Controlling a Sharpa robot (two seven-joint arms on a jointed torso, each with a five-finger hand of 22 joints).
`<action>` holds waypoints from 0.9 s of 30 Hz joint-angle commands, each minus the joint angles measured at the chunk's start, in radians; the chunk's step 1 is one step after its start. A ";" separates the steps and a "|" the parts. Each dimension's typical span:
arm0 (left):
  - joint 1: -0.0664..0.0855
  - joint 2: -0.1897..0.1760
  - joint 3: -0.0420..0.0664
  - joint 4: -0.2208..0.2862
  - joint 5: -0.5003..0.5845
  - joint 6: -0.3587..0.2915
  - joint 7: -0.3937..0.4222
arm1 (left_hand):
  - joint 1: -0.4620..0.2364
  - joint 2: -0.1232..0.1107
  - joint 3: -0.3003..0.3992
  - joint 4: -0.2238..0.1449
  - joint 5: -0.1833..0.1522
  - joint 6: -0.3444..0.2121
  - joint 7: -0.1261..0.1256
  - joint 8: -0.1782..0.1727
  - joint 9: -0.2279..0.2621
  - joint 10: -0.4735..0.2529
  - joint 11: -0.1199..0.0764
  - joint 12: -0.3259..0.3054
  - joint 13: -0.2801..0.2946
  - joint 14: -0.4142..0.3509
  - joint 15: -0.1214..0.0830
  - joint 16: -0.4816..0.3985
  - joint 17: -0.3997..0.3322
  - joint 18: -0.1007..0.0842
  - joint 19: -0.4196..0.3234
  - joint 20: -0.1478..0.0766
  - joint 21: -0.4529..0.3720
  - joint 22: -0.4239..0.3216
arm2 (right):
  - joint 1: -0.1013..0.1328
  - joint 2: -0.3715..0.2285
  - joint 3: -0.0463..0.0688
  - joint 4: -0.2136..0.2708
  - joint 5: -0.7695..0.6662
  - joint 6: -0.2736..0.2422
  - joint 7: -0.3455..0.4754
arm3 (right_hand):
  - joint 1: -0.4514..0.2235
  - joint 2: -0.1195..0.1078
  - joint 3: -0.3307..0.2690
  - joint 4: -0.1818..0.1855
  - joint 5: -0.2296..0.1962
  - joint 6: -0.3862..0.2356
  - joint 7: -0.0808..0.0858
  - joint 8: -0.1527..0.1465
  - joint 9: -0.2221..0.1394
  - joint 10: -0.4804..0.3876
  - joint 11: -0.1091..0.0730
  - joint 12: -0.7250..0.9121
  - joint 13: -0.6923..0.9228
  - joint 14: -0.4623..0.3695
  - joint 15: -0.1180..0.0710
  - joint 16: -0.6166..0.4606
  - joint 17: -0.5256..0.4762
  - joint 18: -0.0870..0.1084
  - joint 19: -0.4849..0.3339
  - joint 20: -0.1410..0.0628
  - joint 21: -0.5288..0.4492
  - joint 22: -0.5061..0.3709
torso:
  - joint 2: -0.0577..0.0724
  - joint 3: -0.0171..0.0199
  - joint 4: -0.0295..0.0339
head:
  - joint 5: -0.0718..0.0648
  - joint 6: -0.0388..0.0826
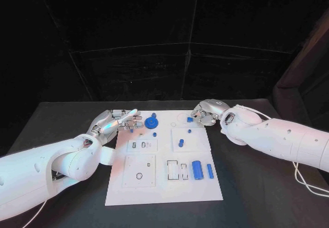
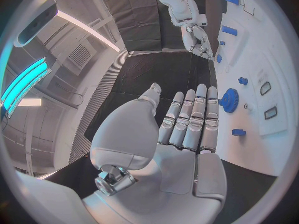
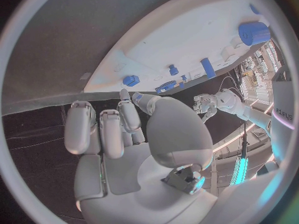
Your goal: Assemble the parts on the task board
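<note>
Both hands sat at the far edge of the task board, in the upper middle of the head view. Left hand hovered at the board's upper left corner with its fingers stretched straight and side by side, holding nothing; the blue gear stood just beside its fingertips. Right hand hovered at the upper right corner with fingers curled, and a small blue part lay on the board just beyond the thumb and fingertips in the right wrist view.

Lower on the board lay a blue cylinder and a thinner blue bar beside open slots, and a small blue peg stood near the middle.

Judging by this, the step was reaching to grasp the small blue part near the upper right. Doing it well would have called for keeping the hand steady, lining the fingers up with the part before lowering, and closing on it without dragging. The left hand could have steadied the board's edge, keeping clear of the gear.
</note>
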 commanded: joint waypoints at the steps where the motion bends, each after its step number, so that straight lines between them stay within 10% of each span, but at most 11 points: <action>1: 0.001 0.001 0.001 0.001 -0.001 0.008 0.000 | -0.003 0.008 -0.001 -0.003 0.005 -0.005 0.028 -0.003 -0.001 -0.001 0.005 -0.006 -0.002 -0.001 0.002 -0.007 -0.001 0.005 0.005 0.000 -0.002 -0.001 | 0.002 0.000 0.000 0.001 0.011 -0.003 -0.004 | -0.007 0.000 0.008 0.000 0.003 -0.008 -0.001 -0.004 0.000 -0.001 0.009 0.001 -0.001 0.073 0.006 0.001 0.105 -0.009 -0.001 0.006 -0.004 0.000 | 0.000 -0.0001 -0.0001 | 0.000 -0.001; 5: 0.001 0.001 0.001 0.001 -0.001 0.008 0.000 | -0.003 0.008 -0.001 -0.003 0.005 -0.005 0.028 -0.003 -0.001 -0.001 0.005 -0.006 -0.002 -0.001 0.002 -0.007 -0.001 0.005 0.005 0.000 -0.002 -0.001 | 0.002 -0.003 0.000 0.003 0.014 -0.026 0.011 | 0.000 -0.018 0.016 -0.017 0.003 -0.012 0.000 -0.004 0.000 -0.002 0.009 0.001 -0.001 0.073 0.006 0.001 0.106 -0.009 -0.001 0.006 -0.004 0.000 | 0.000 -0.0009 0.0006 | -0.002 -0.001; 13: 0.001 0.002 0.001 0.001 -0.001 0.008 0.001 | -0.003 0.008 -0.002 -0.003 0.005 -0.006 0.028 -0.003 -0.001 -0.001 0.005 -0.006 -0.002 -0.001 0.002 -0.007 -0.001 0.005 0.005 0.000 -0.002 -0.001 | 0.002 -0.005 0.000 0.018 0.019 -0.055 0.059 | 0.093 -0.166 -0.084 -0.159 0.006 0.000 0.000 -0.002 0.002 0.004 0.008 0.007 0.000 0.075 0.008 0.005 0.114 -0.009 0.000 0.008 -0.003 0.002 | 0.000 -0.0005 0.0005 | -0.004 0.000; 27: 0.001 0.005 0.001 -0.002 -0.001 0.009 0.001 | -0.004 0.008 -0.002 -0.003 0.005 -0.006 0.028 -0.003 -0.001 -0.001 0.005 -0.006 -0.002 -0.001 0.002 -0.007 -0.001 0.005 0.005 0.001 -0.003 -0.001 | 0.001 0.024 0.000 -0.010 -0.025 -0.009 -0.009 | 0.124 -0.148 -0.178 -0.174 0.005 0.016 -0.007 0.000 0.002 0.004 0.004 0.005 -0.004 0.075 0.003 0.004 0.113 -0.008 -0.003 0.005 -0.006 -0.001 | 0.000 0.0004 0.0006 | -0.001 -0.001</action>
